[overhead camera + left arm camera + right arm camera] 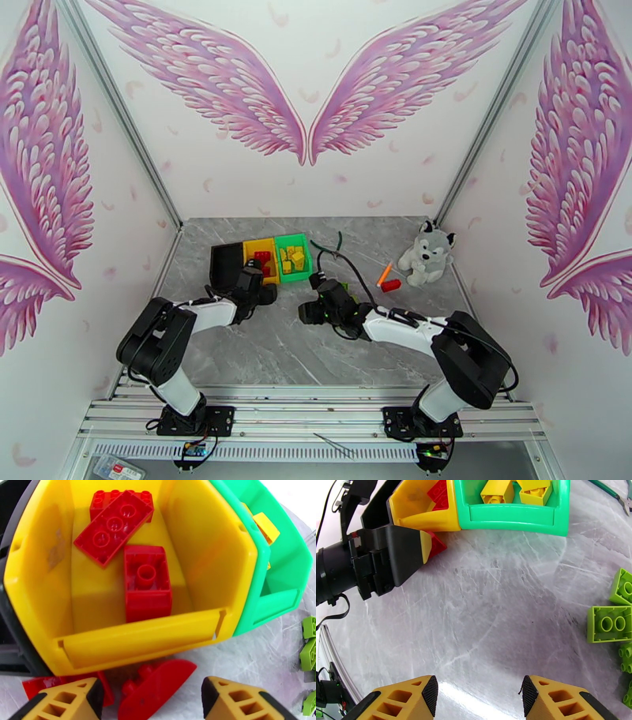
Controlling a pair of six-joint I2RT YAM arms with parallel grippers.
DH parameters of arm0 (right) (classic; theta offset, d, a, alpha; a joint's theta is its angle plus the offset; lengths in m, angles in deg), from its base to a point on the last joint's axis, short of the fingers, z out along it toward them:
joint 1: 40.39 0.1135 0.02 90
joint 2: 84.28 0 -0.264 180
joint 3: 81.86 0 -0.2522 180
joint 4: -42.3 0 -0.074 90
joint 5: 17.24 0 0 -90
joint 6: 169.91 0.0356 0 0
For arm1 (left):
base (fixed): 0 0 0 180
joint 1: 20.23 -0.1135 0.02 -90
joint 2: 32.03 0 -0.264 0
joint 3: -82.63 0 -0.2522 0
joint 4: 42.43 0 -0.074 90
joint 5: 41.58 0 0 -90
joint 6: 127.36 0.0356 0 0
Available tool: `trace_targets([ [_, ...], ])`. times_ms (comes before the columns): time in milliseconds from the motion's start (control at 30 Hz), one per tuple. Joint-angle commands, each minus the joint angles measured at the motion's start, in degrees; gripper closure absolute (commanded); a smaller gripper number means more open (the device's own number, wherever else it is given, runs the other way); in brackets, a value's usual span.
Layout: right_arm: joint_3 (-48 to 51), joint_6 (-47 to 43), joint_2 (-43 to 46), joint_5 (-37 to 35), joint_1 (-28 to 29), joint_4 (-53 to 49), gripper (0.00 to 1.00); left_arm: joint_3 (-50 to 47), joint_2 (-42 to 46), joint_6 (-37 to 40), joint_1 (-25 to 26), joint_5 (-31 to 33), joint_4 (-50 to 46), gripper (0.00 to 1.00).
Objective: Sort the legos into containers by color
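- The left claw [153, 686] hangs with its jaws released, straddling a curved red brick [168, 675] that lies on the tabletop [493, 598] just in front of the yellow bin [205, 551]. A sliver of tabletop shows on each side of the brick, so it looks not yet gripped.
- A second red piece [39, 683] sits just beside it, partly behind the left finger.
- The right claw [478, 691] is also released, with nothing between its jaws, over bare tabletop.
- Lime green bricks [610, 624] lie loose to its right, unsorted.
- The yellow bin holds several red bricks [146, 582].
- The green bin [284, 559], touching it, holds yellow bricks [497, 490].
- The black bin [225, 264] stands on the other side of the yellow one; I cannot tell what is inside.
- One more red brick [390, 285] lies well apart, near the orange stick [384, 273].
- Judging by this, the task is past halfway: the yellows look done, a few reds remain, and the lime bricks are untouched.
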Motion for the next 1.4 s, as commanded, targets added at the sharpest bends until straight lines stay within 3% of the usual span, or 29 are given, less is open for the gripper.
trace_targets([
  [0, -1.86, 0.3, 0.03, 0.09, 0.55, -0.53, 0.37, 1.39, -1.69, 1.85, 1.19, -1.42, -0.25, 0.31],
  [367, -2.38, 0.31, -0.93, -0.5, 0.55, -0.63, 0.37, 0.92, -0.07, 2.26, 5.34, -2.1, -0.91, 0.42],
  [600, -2.29, 0.22, -0.89, -0.86, 0.48, -0.89, 0.38, 3.08, -0.21, 1.69, 6.5, 3.81, -4.09, 0.43],
  [800, -1.51, 0.12, -0.13, -1.66, 0.46, -0.98, 0.38, 3.75, 1.94, 1.63, 8.43, 6.83, -7.02, 0.35],
  [1233, -1.15, 0.07, 0.65, -2.11, 0.46, -1.11, 0.38, 0.44, 5.96, -2.43, 10.56, 5.98, -8.43, 0.33],
  [1367, -0.98, -0.16, 1.33, -2.19, 0.42, -1.49, 0.38, 0.73, 2.59, -2.79, 10.51, 5.25, -7.38, 0.41],
])
